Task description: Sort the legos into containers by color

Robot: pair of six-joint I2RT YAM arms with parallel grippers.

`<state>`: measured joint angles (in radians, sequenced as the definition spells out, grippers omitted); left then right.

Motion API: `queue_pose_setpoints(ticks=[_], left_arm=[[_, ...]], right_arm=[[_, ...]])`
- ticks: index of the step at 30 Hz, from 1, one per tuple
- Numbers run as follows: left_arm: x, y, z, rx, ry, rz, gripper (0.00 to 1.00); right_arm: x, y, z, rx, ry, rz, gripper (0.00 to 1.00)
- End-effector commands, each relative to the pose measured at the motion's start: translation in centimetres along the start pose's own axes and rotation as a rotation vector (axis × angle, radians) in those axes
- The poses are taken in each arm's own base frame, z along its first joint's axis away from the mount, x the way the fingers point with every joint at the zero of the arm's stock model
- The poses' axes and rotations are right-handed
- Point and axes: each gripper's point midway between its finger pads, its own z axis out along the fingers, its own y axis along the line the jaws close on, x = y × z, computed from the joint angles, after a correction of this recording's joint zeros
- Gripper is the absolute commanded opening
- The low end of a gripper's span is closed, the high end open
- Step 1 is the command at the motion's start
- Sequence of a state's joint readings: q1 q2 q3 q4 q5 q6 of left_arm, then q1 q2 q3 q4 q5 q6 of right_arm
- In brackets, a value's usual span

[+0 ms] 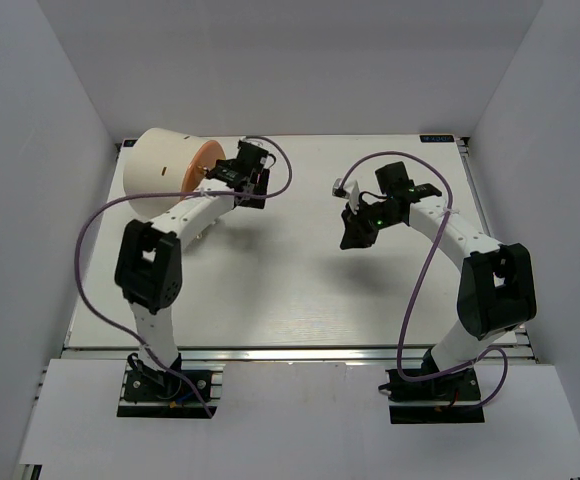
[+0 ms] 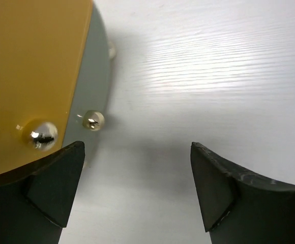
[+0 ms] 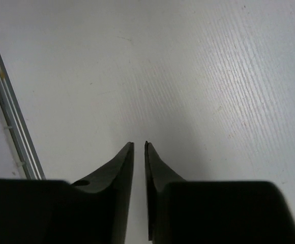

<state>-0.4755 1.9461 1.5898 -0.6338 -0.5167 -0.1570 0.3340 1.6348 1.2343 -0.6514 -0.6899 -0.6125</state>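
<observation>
The containers belonged to a cream-white drum (image 1: 155,170) lying on its side on the table (image 1: 300,290), its orange round face (image 1: 200,170) turned toward the left gripper (image 1: 232,173) and just beside it. Where the legos lay could not be told from any view. In the left wrist view the orange face (image 2: 35,71) filled the space up and to the left of the left gripper (image 2: 137,188), with a grey rim (image 2: 96,81) along its edge. One shiny knob (image 2: 40,134) sat on the orange face right above the left finger (image 2: 56,188). A second, smaller knob (image 2: 92,120) sat on the grey rim just off that finger's tip, and a third (image 2: 112,51) showed farther ahead at the rim's edge. Whether the finger touched the face could not be told. The left gripper stood wide open, with only bare white table between its fingers and ahead of them. The right gripper (image 1: 353,235) hung over the middle of the table, well apart from the drum and off to the right of the left gripper. In its own wrist view the right gripper (image 3: 139,147) was all but closed, its dark fingers (image 3: 119,178) leaving only a thin slit with nothing in it. Below and ahead of it lay plain table, and a metal rail (image 3: 10,117) ran along the left of that view. Purple cables (image 1: 85,240) looped beside both arms.
</observation>
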Motion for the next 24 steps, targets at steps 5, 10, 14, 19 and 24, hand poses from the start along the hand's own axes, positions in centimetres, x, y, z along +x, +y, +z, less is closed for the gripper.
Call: queue_pose_setpoints(ticks=[5, 10, 14, 19, 24], left_arm=[[-4.9, -3.2, -14.5, 0.574, -0.346, -0.213, 0.86], [-1.0, -3.4, -20.4, 0.804, -0.387, -0.399, 0.63], [3.4, -2.3, -21.8, 0.833, -0.373, -0.493, 0.96], [5.3, -0.6, -23.2, 0.816, -0.389, -0.527, 0.98], [6.1, 0.2, -23.7, 0.794, -0.381, -0.509, 0.98]], right_arm=[[-3.5, -0.5, -2.7, 0.103, -0.076, -0.012, 0.56], [-5.4, -1.5, -4.5, 0.212, -0.082, 0.071, 0.89], [-7.8, -2.4, -6.8, 0.316, -0.119, 0.130, 0.89], [-9.8, -1.9, -8.5, 0.364, -0.222, 0.146, 0.89], [-9.4, -1.4, -9.4, 0.396, -0.252, 0.171, 0.89]])
